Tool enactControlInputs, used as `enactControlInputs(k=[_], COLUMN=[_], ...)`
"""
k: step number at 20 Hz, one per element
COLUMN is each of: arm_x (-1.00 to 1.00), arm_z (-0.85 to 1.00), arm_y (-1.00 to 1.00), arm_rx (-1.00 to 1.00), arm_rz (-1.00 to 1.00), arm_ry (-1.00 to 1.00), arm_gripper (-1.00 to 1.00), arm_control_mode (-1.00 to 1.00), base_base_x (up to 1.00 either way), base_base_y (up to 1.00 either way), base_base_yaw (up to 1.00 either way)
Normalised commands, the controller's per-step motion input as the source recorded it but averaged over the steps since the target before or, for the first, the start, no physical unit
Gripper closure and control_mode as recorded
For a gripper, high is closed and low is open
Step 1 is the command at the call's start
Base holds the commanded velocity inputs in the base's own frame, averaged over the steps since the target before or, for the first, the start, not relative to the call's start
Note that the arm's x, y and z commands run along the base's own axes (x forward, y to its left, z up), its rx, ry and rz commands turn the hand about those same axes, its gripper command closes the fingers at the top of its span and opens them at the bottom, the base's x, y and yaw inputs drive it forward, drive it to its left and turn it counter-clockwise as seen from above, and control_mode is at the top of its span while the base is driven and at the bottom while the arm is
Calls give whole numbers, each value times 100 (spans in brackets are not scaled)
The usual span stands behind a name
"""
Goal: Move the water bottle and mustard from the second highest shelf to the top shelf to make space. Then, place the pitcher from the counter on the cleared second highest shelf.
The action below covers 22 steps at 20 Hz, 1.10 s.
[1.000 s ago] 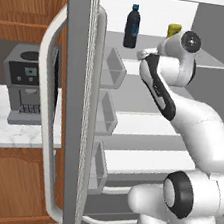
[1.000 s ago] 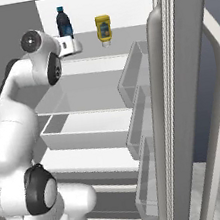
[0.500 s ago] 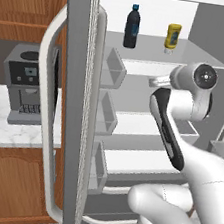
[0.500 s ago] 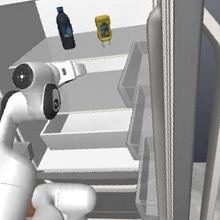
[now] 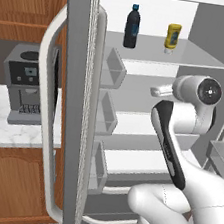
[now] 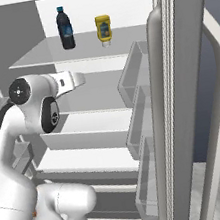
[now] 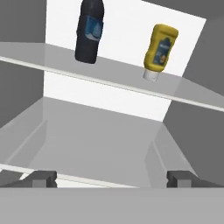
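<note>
Now: water bottle (image 5: 132,26) and mustard (image 5: 172,37) stood on top shelf (image 5: 192,57); gripper (image 7: 112,177) wide, empty. You needed pitcher next; back out level, clear of shelf edge.

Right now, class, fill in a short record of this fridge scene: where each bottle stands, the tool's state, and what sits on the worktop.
water bottle: upright on the top shelf, left of the mustard
mustard: cap down on the same shelf
shelf below: bare
tool: open, holding nothing, level with that lower shelf
worktop: coffee machine
fridge door: open
</note>
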Motion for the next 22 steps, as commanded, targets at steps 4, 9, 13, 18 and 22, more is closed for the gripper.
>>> enactControlInputs(k=[4, 9, 13, 18, 22], arm_x=[0, 0, 0, 0, 0], arm_z=[0, 0, 0, 0, 0], arm_y=[0, -2, 0, 0, 0], arm_rx=[0, 0, 0, 0, 0], arm_rz=[0, 2, 0, 0, 0], arm_ry=[0, 0, 0, 0, 0], arm_gripper=[-100, -100, -100, -100, -100], arm_control_mode=[-100, -100, 100, 100, 100], base_base_x=[0, 0, -6, -52, -79], base_base_y=[0, 0, -2, -10, -17], base_base_yaw=[0, 0, 0, -1, -7])
